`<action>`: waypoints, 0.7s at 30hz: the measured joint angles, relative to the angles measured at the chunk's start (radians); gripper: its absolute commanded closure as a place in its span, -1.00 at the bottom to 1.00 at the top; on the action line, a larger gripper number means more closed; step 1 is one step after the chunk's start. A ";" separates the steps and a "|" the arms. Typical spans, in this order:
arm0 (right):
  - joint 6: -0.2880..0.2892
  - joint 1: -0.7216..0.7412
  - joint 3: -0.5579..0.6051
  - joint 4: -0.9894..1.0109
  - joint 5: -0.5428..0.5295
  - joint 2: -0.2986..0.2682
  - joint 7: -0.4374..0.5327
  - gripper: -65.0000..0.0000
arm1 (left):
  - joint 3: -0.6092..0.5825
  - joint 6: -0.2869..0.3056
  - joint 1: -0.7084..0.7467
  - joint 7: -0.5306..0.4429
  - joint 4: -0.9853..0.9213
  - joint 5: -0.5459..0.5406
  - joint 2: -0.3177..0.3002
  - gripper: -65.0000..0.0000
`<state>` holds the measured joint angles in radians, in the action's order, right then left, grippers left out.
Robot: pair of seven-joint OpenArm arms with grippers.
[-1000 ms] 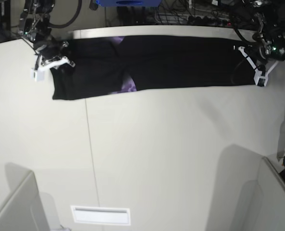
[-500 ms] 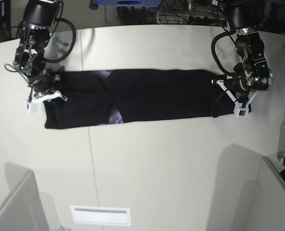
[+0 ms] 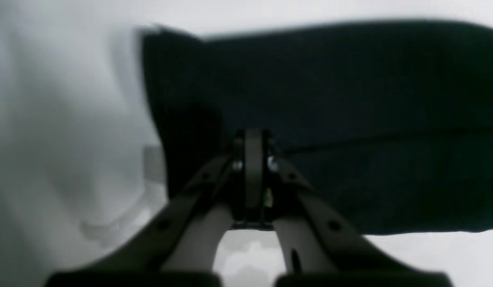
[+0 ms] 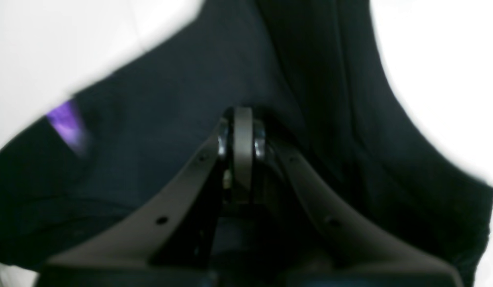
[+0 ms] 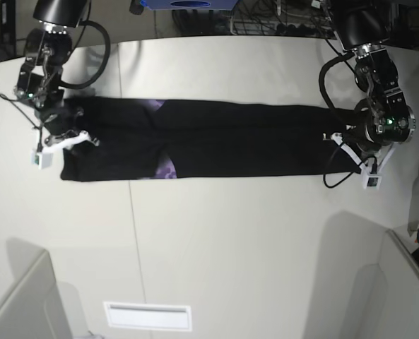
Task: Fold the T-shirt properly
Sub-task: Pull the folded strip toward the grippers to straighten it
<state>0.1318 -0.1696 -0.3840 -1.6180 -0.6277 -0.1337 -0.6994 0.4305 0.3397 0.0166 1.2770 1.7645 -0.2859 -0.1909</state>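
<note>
At the scene's left, the right arm reaches in from the far side over the left end of the T-shirt. Its claw, the right claw, is shut, fingers together against the dark cloth. Whether a pinch of fabric is caught between the tips cannot be told. In the right wrist view, creases run through the cloth beside the fingers.

The T-shirt lies across the far half of the white table as a long, narrow black band, running from left to right. Towards its left end, two purple patches show: one at the far edge, the other at the near edge. The middle stretch is plain black and fairly flat.

Left of centre, by the table's near side, is a white panel with a dark outline. Beyond the T-shirt, a blue object shows at the top of the base view.

At the right, the left arm also comes in from the far side, above the band's right end. The left claw is shut too, its tips over the black cloth, where a crease leads off from beside them; whether it grips any fabric cannot be told.
</note>
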 measured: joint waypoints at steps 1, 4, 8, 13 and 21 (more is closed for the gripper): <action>0.000 -0.002 0.000 -0.026 -0.003 0.000 0.000 1.00 | 0.000 0.000 0.003 0.000 0.022 -0.001 0.000 1.00; 0.003 -0.019 0.000 -0.094 -0.003 -0.002 0.000 1.00 | -0.006 0.005 0.023 0.032 0.084 -0.014 -0.046 1.00; 0.004 -0.037 0.001 -0.175 -0.003 0.000 -0.067 1.00 | 0.157 0.142 0.089 0.050 0.145 -0.164 -0.087 1.00; 0.005 -0.080 0.002 -0.232 0.000 0.001 -0.073 1.00 | 0.463 0.211 0.167 0.068 0.117 -0.323 -0.083 0.67; 0.003 -0.084 0.062 -0.235 -0.001 0.022 -0.076 1.00 | 0.490 0.214 0.166 -0.061 -0.023 -0.478 -0.085 -1.00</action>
<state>0.1352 -0.2535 -0.3218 -1.8526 -0.6289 -0.1120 -0.7750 0.9203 0.5541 0.1825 1.2163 1.7420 -0.7639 -0.2756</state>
